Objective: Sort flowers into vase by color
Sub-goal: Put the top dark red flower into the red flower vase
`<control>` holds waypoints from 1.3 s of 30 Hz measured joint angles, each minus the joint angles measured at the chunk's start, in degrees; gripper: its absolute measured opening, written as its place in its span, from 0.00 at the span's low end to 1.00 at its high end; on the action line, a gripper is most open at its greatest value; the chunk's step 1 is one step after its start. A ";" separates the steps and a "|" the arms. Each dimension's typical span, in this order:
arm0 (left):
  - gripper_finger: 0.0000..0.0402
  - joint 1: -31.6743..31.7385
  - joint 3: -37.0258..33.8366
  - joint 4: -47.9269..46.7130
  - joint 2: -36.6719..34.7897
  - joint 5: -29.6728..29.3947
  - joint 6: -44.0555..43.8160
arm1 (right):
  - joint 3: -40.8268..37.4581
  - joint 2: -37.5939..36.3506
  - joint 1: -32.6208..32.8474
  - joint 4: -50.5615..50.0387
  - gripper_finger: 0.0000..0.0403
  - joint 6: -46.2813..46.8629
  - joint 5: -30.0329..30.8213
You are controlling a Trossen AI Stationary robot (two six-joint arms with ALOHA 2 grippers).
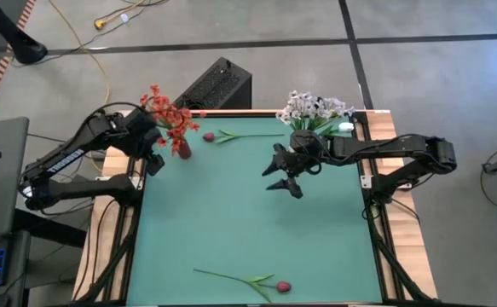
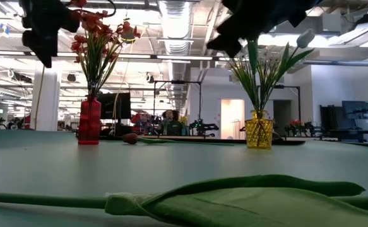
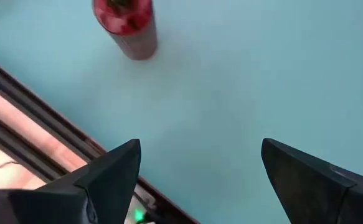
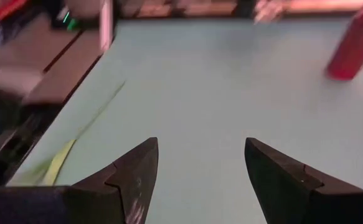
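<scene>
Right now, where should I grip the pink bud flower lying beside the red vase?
Grip the pink bud flower mid-stem, from straight above. It lies flat on the mat, bud toward the red vase, stem running toward the yellow vase; set the fingers across the thin stem.

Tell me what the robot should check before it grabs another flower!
1. Right gripper open and empty: ok, nothing between its fingers in its wrist view.
2. Left gripper open and empty: ok, it hangs by the red vase.
3. Flowers left on the mat: ok, a pink bud lies near the red vase, another pink bud at the near edge.
4. Both vases upright: ok, red vase and yellow vase stand straight.
5. Which vase suits pink: cannot tell.
</scene>
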 joint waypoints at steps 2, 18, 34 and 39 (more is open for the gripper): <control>0.80 -2.00 -0.84 0.19 -1.03 0.09 -1.40 | 0.18 1.25 -0.04 3.32 0.66 0.54 0.82; 0.80 -13.13 -7.73 7.89 -5.97 -1.89 -2.92 | 25.59 24.30 -7.12 -9.91 0.66 -9.83 1.01; 0.80 -13.38 -1.34 4.49 -7.00 -1.41 4.43 | 43.47 40.99 -15.72 -21.76 0.66 -11.78 1.46; 0.80 -13.36 3.22 3.36 -8.84 0.81 4.46 | 43.74 41.47 -16.29 -22.12 0.66 -11.78 1.38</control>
